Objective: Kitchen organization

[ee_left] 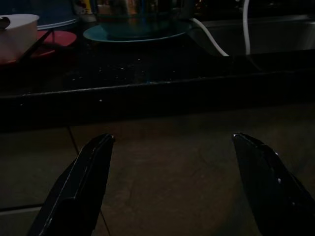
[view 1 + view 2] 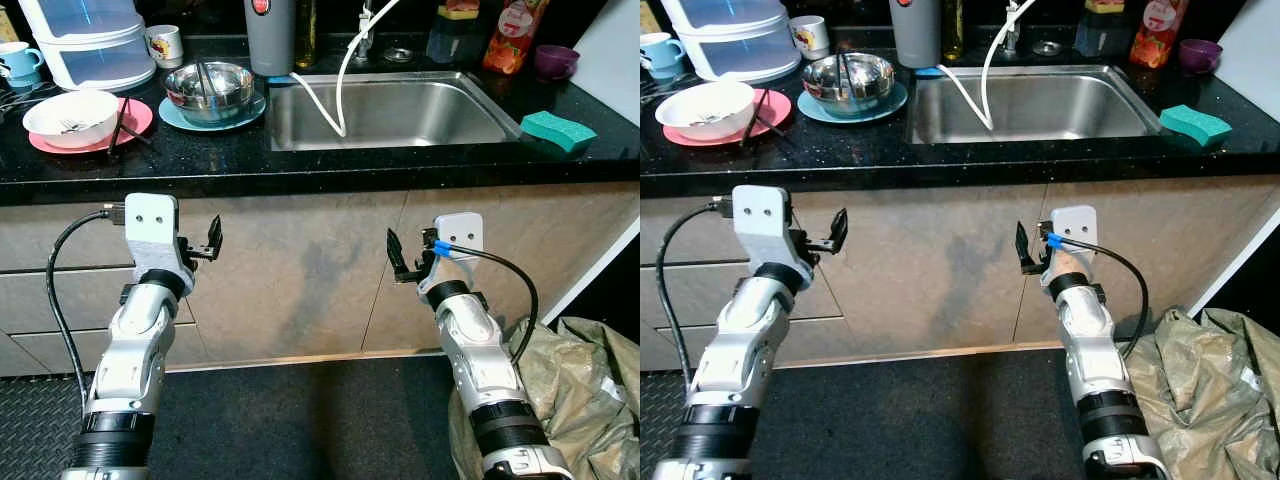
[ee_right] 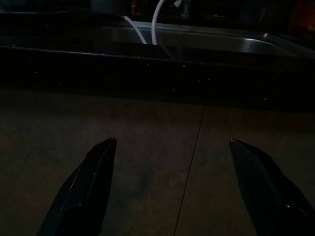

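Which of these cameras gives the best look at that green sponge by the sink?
The left eye view: the green sponge lies whole and well lit on the black counter, right of the sink. The right eye view shows it equally clearly near its edge. Both wrist views look toward the counter front, too dark to make it out.

Black speckled stone table (image 2: 330, 165) runs the full width, with a stainless steel sink basin (image 2: 400, 115) sunk in toward its right end. Beige flat-fronted cabinet doors (image 2: 300, 270) stand below its front edge. Dark floor (image 2: 300, 420); black ribbed mat (image 2: 35, 425) at left. Lighting dim under the table edge.
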`<state>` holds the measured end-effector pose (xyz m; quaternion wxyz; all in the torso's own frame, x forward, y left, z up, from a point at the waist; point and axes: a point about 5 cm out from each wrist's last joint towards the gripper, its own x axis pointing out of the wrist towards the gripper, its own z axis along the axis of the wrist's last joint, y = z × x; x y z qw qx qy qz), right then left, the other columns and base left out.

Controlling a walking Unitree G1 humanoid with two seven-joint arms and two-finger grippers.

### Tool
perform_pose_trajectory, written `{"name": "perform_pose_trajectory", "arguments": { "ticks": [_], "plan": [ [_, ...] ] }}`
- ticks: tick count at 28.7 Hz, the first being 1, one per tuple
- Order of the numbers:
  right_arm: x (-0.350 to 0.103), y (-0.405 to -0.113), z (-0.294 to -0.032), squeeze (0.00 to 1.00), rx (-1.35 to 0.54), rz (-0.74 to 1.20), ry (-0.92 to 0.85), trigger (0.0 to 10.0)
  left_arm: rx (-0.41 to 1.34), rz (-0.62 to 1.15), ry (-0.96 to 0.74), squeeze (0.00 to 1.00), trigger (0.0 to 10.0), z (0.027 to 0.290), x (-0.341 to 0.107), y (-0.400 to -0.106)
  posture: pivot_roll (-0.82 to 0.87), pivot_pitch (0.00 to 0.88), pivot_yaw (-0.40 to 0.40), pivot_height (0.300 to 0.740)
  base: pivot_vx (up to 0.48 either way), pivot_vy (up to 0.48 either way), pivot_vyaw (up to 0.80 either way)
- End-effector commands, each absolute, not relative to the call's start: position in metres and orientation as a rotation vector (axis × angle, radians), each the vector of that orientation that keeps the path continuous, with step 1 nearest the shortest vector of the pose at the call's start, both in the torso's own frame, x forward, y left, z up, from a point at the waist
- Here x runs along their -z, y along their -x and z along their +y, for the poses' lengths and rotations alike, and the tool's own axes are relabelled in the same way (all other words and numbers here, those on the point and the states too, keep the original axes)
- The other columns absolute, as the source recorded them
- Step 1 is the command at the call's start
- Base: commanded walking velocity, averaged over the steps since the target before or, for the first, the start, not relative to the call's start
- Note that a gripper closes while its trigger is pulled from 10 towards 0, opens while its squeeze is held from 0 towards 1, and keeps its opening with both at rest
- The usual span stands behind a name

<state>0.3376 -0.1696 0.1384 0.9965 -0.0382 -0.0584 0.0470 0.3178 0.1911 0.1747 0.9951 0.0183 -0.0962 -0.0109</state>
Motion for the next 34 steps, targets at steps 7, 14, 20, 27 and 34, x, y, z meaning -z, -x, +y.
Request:
{"name": "perform_pose_trajectory", "arguments": {
  "ticks": [7, 14, 20, 27, 34],
  "plan": [
    [-0.133, -0.3371, -0.1676, 0.0, -0.102, -0.097, 0.083, 10.0, 0.058, -0.193, -0.059, 0.0, 10.0, 0.1858, -0.1741, -0.3169, 0.02, 0.049, -0.024, 0.74, 0.0, 0.0, 0.0],
    [-0.1328, -0.3373, -0.1683, 0.0, -0.098, -0.095, 0.082, 10.0, 0.047, -0.188, -0.088, 0.0, 10.0, 0.1873, -0.1755, -0.3185, 0.02, 0.053, -0.023, 0.74, 0.0, 0.0, 0.0],
    [-0.1323, -0.3367, -0.1695, 0.0, -0.094, -0.094, 0.083, 10.0, 0.048, -0.212, -0.122, 0.0, 10.0, 0.1871, -0.1786, -0.3181, 0.02, 0.06, -0.023, 0.74, 0.0, 0.0, 0.0],
    [-0.133, -0.3369, -0.1699, 0.0, -0.096, -0.094, 0.085, 10.0, 0.061, -0.204, -0.089, 0.0, 10.0, 0.182, -0.1755, -0.3166, 0.02, 0.067, -0.025, 0.74, 0.0, -0.343, 0.0],
    [-0.1338, -0.3373, -0.1694, 0.0, -0.099, -0.095, 0.088, 10.0, 0.049, -0.216, -0.062, 0.0, 10.0, 0.1855, -0.1783, -0.3165, 0.02, 0.073, -0.03, 0.74, 0.0, 0.0, 0.0]
  ]
}}
